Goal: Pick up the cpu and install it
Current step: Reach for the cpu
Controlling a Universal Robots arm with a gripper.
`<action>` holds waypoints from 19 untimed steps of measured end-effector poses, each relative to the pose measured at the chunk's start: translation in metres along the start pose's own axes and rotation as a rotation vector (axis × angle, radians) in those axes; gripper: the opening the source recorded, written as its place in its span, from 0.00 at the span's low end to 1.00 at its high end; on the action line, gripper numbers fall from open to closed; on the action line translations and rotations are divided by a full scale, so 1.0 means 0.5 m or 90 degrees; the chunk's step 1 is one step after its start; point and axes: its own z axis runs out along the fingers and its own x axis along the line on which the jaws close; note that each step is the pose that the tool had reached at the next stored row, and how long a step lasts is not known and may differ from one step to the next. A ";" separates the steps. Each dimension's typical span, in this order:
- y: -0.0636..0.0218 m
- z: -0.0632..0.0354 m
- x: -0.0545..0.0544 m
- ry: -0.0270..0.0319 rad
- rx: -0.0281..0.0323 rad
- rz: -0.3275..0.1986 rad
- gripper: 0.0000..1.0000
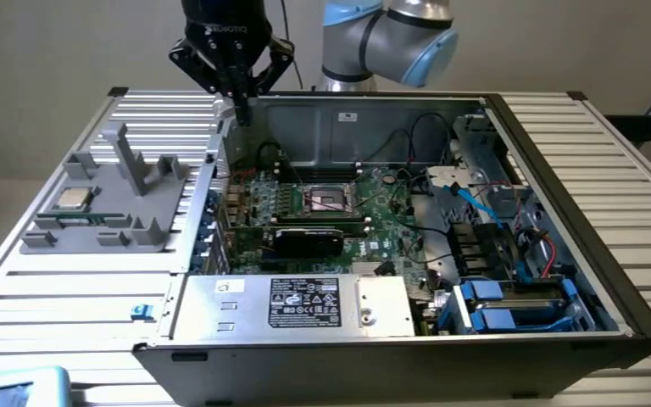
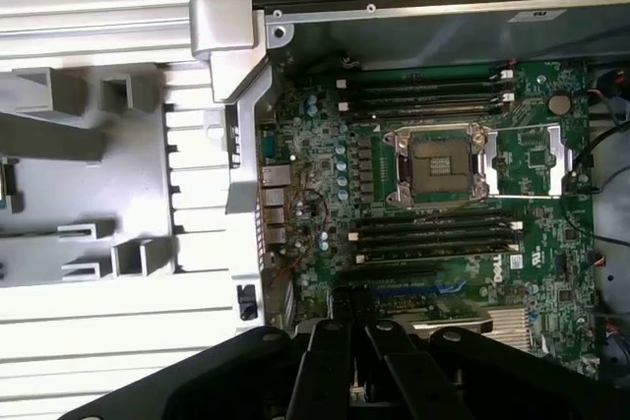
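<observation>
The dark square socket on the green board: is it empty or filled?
Empty: the dark square socket shows its bare dark centre, and the shiny silver square cpu lies on the grey plastic holder.

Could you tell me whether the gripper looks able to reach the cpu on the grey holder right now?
Probably yes: the cpu lies uncovered on the grey holder outside the computer case, with nothing over it. The gripper hangs shut above the case's edge, so it must open first.
</observation>
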 end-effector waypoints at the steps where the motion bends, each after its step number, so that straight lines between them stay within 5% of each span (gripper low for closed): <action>1: -0.001 0.000 0.008 0.0000 0.0000 0.000 0.13; 19: -0.012 0.001 0.166 0.0020 0.0001 0.000 0.13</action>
